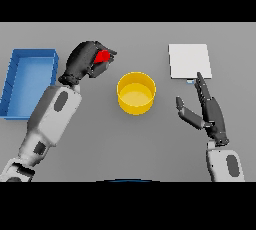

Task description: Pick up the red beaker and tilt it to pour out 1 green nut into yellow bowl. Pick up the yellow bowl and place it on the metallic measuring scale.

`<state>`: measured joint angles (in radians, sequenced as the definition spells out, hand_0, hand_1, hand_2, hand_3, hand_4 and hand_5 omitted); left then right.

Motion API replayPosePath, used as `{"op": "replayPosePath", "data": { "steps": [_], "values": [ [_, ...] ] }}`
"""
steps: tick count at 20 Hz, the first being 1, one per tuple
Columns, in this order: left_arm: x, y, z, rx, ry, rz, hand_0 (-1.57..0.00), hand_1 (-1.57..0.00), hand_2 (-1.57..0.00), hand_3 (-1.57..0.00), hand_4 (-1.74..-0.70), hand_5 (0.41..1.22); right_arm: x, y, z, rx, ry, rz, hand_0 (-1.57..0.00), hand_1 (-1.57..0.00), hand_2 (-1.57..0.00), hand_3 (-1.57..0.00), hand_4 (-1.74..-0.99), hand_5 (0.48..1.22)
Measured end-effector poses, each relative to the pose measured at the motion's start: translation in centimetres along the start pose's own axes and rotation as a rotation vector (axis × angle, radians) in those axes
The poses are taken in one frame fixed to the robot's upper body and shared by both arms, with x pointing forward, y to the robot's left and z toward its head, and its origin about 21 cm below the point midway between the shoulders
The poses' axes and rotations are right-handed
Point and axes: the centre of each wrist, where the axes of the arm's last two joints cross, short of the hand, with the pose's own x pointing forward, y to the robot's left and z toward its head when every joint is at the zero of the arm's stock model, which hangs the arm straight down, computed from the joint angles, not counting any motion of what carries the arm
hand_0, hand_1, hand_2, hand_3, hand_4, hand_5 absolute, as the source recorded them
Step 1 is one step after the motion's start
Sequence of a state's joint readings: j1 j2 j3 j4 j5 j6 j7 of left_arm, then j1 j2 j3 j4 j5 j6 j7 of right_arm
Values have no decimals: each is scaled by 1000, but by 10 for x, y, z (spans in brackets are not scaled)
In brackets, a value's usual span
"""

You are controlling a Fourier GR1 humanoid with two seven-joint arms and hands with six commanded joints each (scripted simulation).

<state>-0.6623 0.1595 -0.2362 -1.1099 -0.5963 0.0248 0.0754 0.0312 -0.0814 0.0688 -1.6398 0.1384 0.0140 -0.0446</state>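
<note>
Red beaker (103, 56) is sitting clamped in your left hand (85, 61), upper left of the round yellow bowl (136, 92); tip slowly. Right hand (207, 110) is idling flat-fingered, lower right.

place: lab-type bench (150, 144), plain grey
signs: scale (189, 60) at 1 o'clock; blue bin (30, 69) at 9 o'clock

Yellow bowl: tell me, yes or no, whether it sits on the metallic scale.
No. The yellow bowl stands on the grey table, apart from the scale.

Smooth matt yellow bowl (136, 93)
</note>
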Motion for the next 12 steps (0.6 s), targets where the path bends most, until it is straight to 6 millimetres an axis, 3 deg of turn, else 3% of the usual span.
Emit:
{"op": "replayPosePath", "data": {
  "steps": [6,9,12],
  "values": [
    [22,7,-15,-199,-56,-404,-1571,-1571,-1571,-1570,-1734,1196,2,0,1,-3,-10,31,1,1,1,1,-1290,694],
    [34,8,-26,-300,-53,-572,-1571,-1571,-1571,-1571,-1606,1208,-3,-2,5,-4,11,6,1,1,1,1,-1284,678],
    [46,9,-32,-381,-80,-732,-1571,-1571,-1571,-1355,-1663,1214,0,2,3,-15,21,-40,1,1,1,1,-1279,651]
  ]
}}
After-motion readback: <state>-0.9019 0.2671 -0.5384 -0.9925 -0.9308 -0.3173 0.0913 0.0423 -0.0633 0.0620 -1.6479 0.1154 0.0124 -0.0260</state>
